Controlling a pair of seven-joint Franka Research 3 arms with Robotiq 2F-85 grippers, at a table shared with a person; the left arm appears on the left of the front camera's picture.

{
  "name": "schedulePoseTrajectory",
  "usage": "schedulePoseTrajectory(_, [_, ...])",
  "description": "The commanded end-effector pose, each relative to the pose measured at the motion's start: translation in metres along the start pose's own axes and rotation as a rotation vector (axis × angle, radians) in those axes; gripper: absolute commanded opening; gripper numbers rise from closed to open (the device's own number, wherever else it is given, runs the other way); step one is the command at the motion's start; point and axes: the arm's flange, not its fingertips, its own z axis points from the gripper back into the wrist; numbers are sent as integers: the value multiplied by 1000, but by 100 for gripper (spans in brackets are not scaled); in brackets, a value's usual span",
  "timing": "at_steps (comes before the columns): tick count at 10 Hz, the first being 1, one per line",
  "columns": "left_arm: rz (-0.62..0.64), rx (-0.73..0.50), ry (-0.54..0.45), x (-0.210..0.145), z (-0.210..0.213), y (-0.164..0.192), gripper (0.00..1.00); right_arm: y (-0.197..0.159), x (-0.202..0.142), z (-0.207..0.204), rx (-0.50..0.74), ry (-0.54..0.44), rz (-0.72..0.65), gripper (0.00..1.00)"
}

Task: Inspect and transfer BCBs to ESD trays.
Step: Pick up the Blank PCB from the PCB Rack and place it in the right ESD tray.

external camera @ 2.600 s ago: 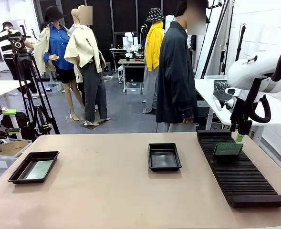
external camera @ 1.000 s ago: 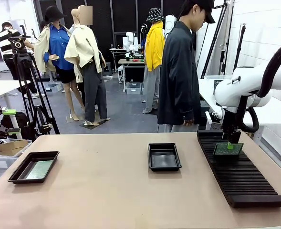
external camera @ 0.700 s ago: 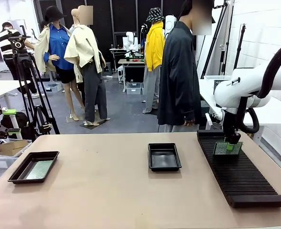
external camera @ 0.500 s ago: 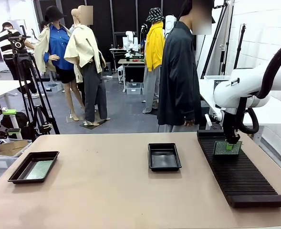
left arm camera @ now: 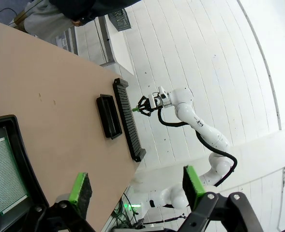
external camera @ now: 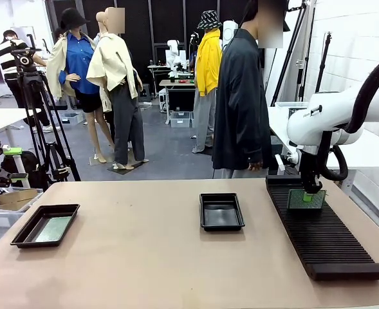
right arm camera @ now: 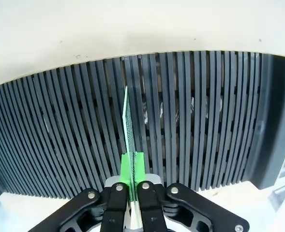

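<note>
A green BCB (external camera: 305, 199) stands on edge at the far end of the long black slotted rack (external camera: 322, 235), and my right gripper (external camera: 313, 192) is shut on its top edge. The right wrist view shows that BCB (right arm camera: 127, 126) edge-on between the green pads (right arm camera: 138, 164) of my right gripper (right arm camera: 132, 160), just over the rack's slots (right arm camera: 205, 121). One black ESD tray (external camera: 221, 211) sits empty at the table's middle. The other ESD tray (external camera: 23, 235) at the left holds a flat BCB (external camera: 54, 228). My left gripper (left arm camera: 136, 186) hangs open off the table's left edge.
A person in a dark jacket (external camera: 240, 103) stands at the far edge of the table, between the middle tray and the rack. The tan tabletop (external camera: 131, 257) lies bare between the trays. A white side table with a mesh basket (external camera: 296, 118) stands behind the rack.
My right gripper came down onto the standing BCB and its jaws closed on the top edge. The BCB still sits in the rack. The left arm and trays are unmoved.
</note>
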Motion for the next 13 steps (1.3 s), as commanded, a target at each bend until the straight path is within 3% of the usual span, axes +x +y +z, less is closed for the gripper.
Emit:
schedulePoseTrajectory(1, [-3, 3, -4, 0, 1, -2, 100, 4, 3, 1, 25, 34, -12, 0])
schedulePoseTrajectory(8, [-3, 3, -4, 0, 1, -2, 100, 7, 3, 9, 44, 35, -22, 0])
schedulePoseTrajectory(13, [-3, 3, -4, 0, 1, -2, 100, 32, 18, 62, -24, 109, -3, 0])
